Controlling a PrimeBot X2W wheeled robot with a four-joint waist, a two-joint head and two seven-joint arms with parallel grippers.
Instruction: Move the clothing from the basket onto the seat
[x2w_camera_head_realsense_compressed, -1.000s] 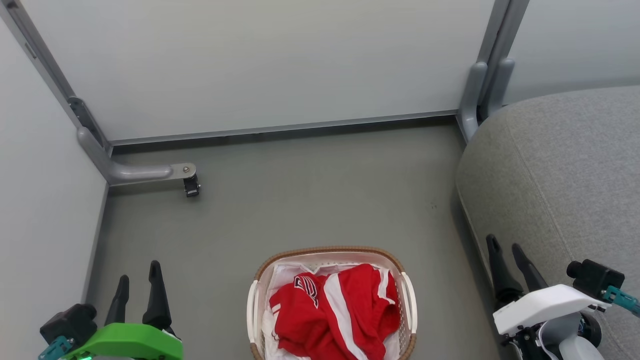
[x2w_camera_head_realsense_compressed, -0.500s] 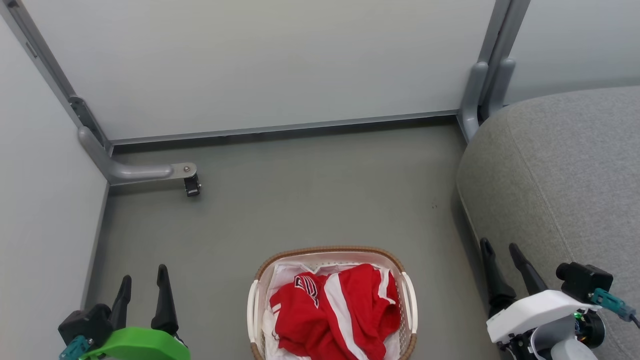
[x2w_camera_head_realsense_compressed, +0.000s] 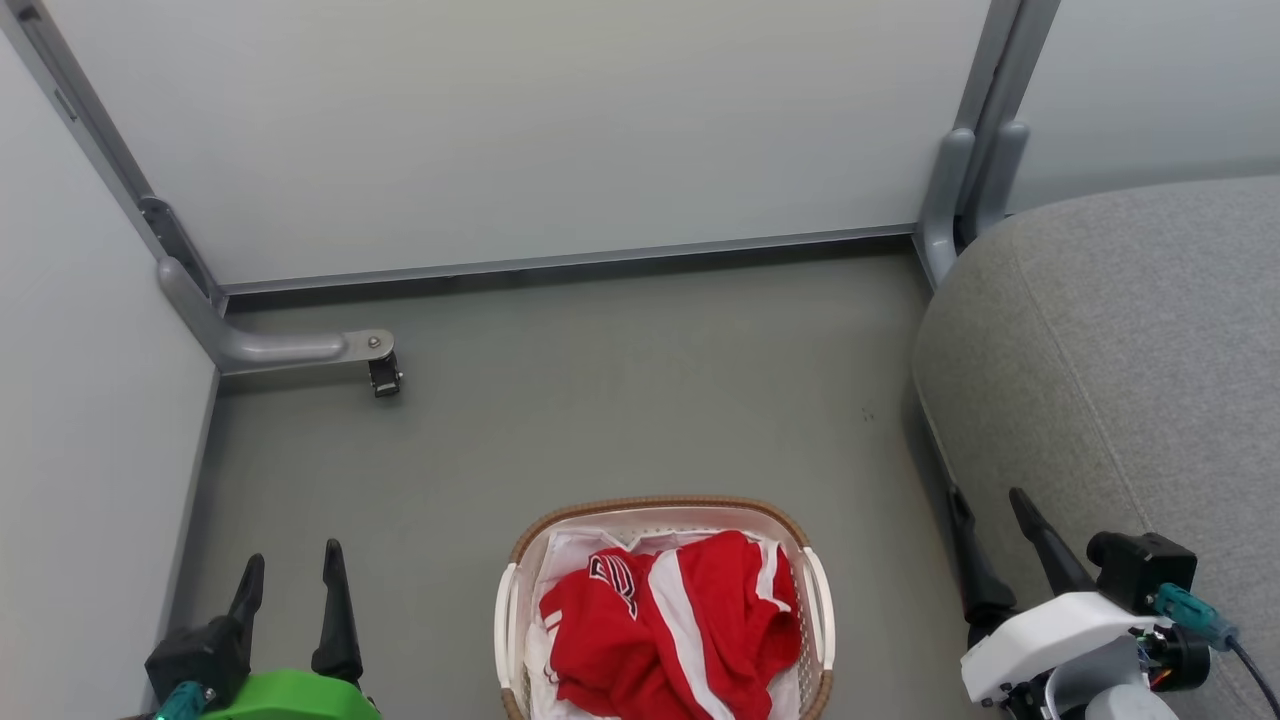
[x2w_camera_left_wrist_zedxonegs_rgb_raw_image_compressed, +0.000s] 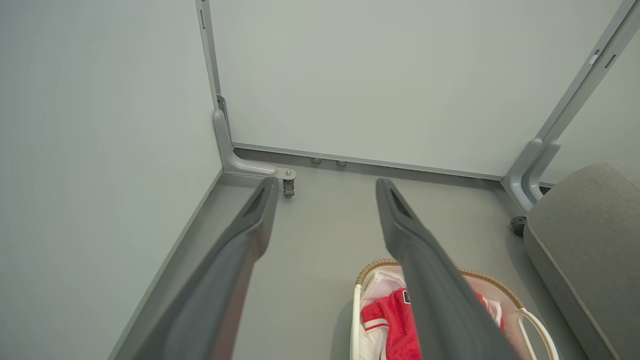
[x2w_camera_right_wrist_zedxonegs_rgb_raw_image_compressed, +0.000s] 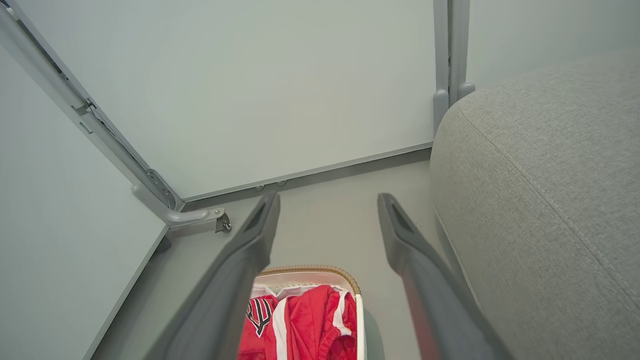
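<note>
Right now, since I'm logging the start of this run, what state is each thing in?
Oval white perforated plastic basket with brown woven rim: upright on floor, loaded.
Red white-striped sports clothing: crumpled inside the basket, ungripped.
Large grey woven-fabric seat: no clothing on the visible part.
Left gripper: open, empty.
Right gripper: open, empty.

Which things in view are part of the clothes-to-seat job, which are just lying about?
Job: red sports garments with white stripes; oval white perforated plastic basket with brown woven rim; large grey woven-fabric seat cushion; left gripper and right gripper, both open.
Lying about: plain white liner cloth in the basket; grey metal partition foot with black caster; pale partition panels.
</note>
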